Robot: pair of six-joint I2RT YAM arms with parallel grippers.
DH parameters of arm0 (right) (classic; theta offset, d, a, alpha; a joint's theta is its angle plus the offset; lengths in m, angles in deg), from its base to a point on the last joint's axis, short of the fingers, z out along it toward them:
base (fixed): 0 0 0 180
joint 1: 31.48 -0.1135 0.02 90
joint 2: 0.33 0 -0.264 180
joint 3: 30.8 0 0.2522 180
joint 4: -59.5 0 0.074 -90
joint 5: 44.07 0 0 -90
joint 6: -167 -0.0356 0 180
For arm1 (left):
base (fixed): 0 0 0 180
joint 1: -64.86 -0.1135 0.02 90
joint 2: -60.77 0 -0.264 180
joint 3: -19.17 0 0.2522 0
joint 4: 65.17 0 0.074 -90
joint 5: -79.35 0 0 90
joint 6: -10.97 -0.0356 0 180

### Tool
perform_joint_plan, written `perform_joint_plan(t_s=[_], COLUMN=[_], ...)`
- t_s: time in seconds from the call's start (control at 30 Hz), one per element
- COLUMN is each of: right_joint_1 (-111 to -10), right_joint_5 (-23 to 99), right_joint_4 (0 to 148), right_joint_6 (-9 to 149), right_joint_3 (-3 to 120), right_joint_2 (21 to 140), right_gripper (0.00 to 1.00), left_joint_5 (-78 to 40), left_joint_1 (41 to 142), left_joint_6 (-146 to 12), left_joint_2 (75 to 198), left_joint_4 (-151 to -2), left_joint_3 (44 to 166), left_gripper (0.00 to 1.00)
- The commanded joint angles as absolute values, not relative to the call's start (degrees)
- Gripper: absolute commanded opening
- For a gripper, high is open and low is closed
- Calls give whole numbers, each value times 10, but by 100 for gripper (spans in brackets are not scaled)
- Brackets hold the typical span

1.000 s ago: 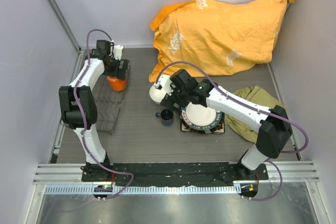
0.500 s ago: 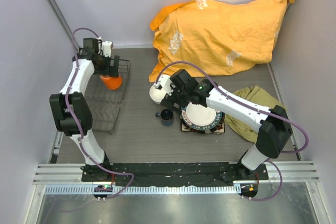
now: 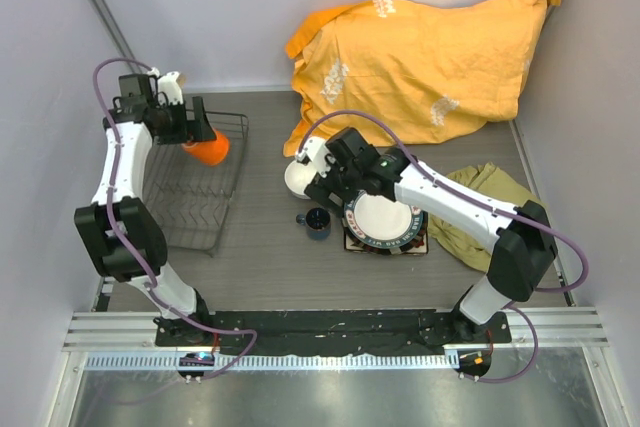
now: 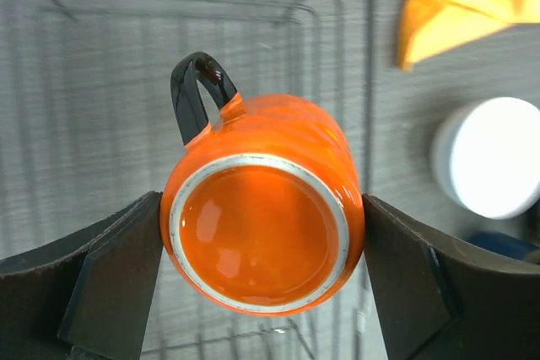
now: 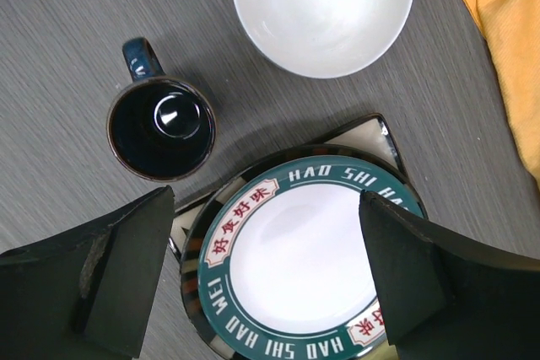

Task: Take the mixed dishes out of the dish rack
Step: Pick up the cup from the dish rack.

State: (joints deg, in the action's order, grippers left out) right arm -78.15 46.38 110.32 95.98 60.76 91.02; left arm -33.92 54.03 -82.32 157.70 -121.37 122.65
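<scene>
My left gripper (image 3: 196,133) is shut on the orange mug (image 3: 207,149), held raised over the far end of the dark wire dish rack (image 3: 200,222). In the left wrist view the mug (image 4: 263,205) shows its base, black handle up, between my fingers (image 4: 110,292), with the rack (image 4: 84,82) below. My right gripper (image 3: 335,190) is open and empty above the round dark-rimmed plate (image 3: 383,223), which lies on the square plate (image 3: 420,247). The right wrist view shows that round plate (image 5: 304,255), the white bowl (image 5: 323,8) and the dark blue cup (image 5: 160,128). Bowl (image 3: 297,179) and cup (image 3: 317,223) stand on the table.
A large orange cloth (image 3: 420,62) is heaped at the back right. An olive cloth (image 3: 485,202) lies under my right arm at the right. White walls close the table on left, back and right.
My left gripper has lifted the orange mug out of the rack and swung it up and to the left. My right arm has barely moved.
</scene>
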Motion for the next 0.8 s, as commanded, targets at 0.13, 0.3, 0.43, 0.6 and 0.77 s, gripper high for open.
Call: perform_joint_plan(t_s=[0.13,0.3,0.43,0.6,0.77], right_joint_1=[-754,-706,-627,-585,-584], right_joint_5=[400,334,178,68,26], right_joint_4=[1042,1001,908,742,620], right_joint_6=[892,851,742,623,564], right_joint_3=[662,703,700,631,591], right_joint_2=[895,895,887,869,880], right_gripper=[94,94,94,94,94], left_joint_5=[-524,-598,-675,-756,-786], left_joint_1=[529,525,524,525,526], left_joint_6=[-745,-700,-636,-502,-388], left_joint_2=[1492,1470,1457,1449,1432], left_joint_4=[-1183,-1174,-1133,-1004,-876], left_joint_3=[1195,1184,1164,1115,1069], left_gripper=[0,0,0,0,0])
